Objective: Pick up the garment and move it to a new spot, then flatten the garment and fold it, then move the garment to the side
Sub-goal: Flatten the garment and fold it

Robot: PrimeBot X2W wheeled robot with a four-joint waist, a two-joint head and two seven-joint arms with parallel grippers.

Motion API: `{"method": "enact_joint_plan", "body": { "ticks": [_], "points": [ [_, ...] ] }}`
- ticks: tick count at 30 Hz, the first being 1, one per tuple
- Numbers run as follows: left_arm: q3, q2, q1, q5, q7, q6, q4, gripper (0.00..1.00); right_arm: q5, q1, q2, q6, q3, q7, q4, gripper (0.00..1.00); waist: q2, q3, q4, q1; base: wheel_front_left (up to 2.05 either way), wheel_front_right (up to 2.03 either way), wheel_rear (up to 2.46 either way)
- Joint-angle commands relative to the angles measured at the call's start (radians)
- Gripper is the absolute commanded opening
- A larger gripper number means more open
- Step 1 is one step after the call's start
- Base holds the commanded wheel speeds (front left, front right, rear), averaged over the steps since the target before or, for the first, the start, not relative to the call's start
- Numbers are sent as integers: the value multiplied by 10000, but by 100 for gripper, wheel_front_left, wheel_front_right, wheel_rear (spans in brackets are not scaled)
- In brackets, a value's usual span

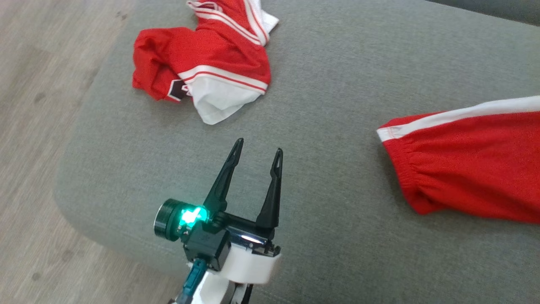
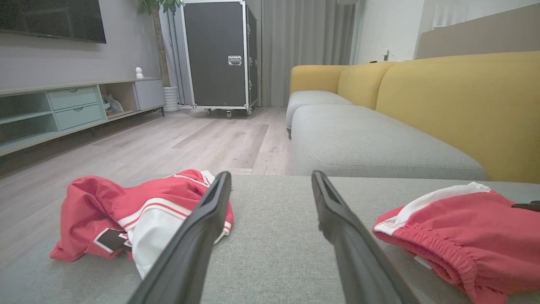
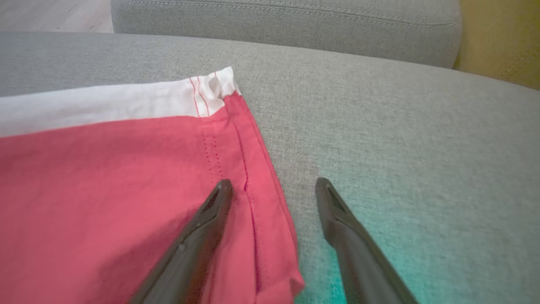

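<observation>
we see red shorts (image 1: 472, 169) lying flat, long axis left-right, elastic end toward left gripper (image 1: 259, 146), its jaws open, pointing forward, right gripper (image 3: 273, 183) jaws open, straddling the shorts' hem

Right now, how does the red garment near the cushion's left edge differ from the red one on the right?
The left garment is bunched in a heap; the right garment lies spread flat. The left garment shows a black patch and loose white fabric; the right garment shows a gathered elastic edge and one white band. Both are red with white trim, on the gray cushion.
</observation>
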Motion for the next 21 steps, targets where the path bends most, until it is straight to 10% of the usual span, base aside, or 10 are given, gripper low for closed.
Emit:
{"method": "enact_joint_plan", "body": {
  "ticks": [1, 3, 5, 21],
  "points": [
    [390, -4, -96, 73, -50, -8, -410, 100, -32, 276, -463, -7, -21, 103, 46, 100, -1, 91, 191, 1, 0, 0, 0],
    [421, -4, -75, 146, -50, -17, -467, 100, 53, 318, -393, -7, -98, 231, 164, 86, -1, 159, 262, 1, 0, 0, 0],
    [483, -5, -46, 137, -50, -18, -509, 100, 222, 346, -291, -7, -119, 365, 85, 0, -1, 197, 261, 1, 0, 0, 0],
    [1541, 199, 532, 579, -51, -255, -166, 100, 502, 496, 217, -7, -223, -130, -744, 0, -1, -948, -2248, 1, 0, 0, 0]
  ]
}}
